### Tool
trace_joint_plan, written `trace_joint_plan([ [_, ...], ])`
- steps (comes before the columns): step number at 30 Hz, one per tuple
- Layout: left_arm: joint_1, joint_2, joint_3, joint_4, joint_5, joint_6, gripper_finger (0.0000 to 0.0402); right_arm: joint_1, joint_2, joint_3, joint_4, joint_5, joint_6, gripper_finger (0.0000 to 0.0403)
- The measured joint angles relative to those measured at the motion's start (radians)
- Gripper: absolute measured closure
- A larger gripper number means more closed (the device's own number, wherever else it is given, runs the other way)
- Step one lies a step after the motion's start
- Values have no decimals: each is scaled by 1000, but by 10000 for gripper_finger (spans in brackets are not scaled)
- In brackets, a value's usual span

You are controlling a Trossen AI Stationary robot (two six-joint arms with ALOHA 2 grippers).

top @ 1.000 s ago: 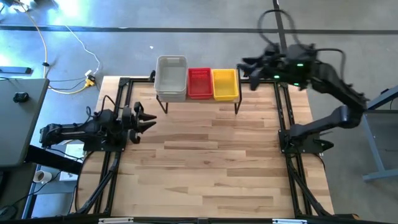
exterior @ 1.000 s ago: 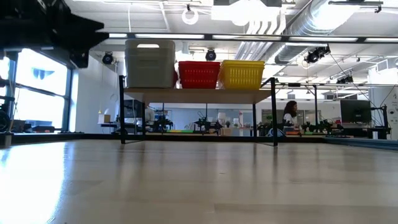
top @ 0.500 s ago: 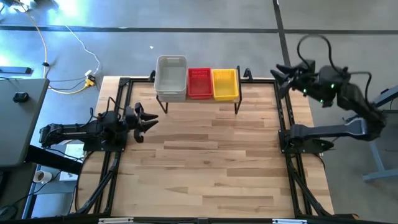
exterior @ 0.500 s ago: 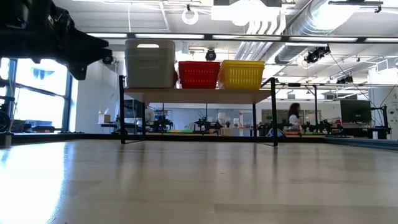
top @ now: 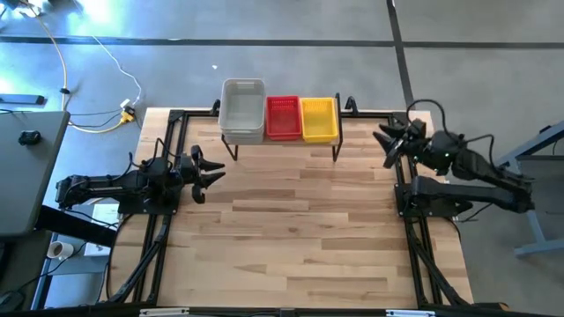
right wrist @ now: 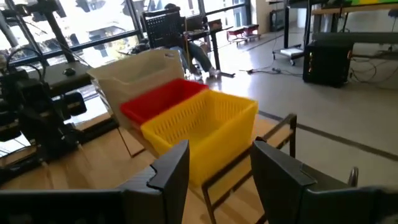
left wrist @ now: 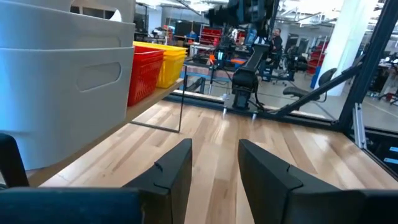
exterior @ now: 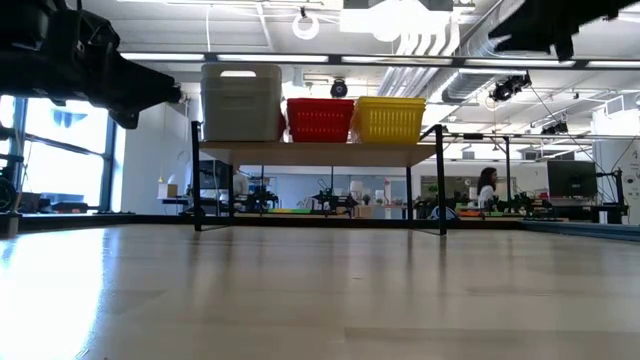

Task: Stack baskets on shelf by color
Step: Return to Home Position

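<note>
Dark jaws part-open, both empty

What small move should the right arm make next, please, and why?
Probably draw the right gripper back toward its base at the table's right edge. The grey baskets, red baskets and yellow baskets stand sorted side by side on the shelf, both grippers are open and empty, and the left gripper sits folded at the left edge.

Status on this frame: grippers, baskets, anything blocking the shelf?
Left gripper open, empty, left of table. Right gripper open, empty, right side. Pale grey plastic baskets, red mesh baskets, yellow plastic baskets side by side on low wooden-topped shelf. Nothing blocking.
</note>
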Motion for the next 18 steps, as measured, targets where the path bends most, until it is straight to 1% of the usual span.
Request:
trace_joint_plan([
  [4,0,0,0,0,0,0,282,0,-56,-120,67,0,36,249],
  [7,0,0,0,0,0,0,282,0,-88,-222,123,-2,104,249],
  [10,0,0,0,0,0,0,282,0,-116,-321,185,-29,152,249],
  [13,0,0,0,0,0,0,282,0,-145,-398,229,-56,171,249],
  [18,0,0,0,0,0,0,282,0,-213,-490,256,-64,206,249],
])
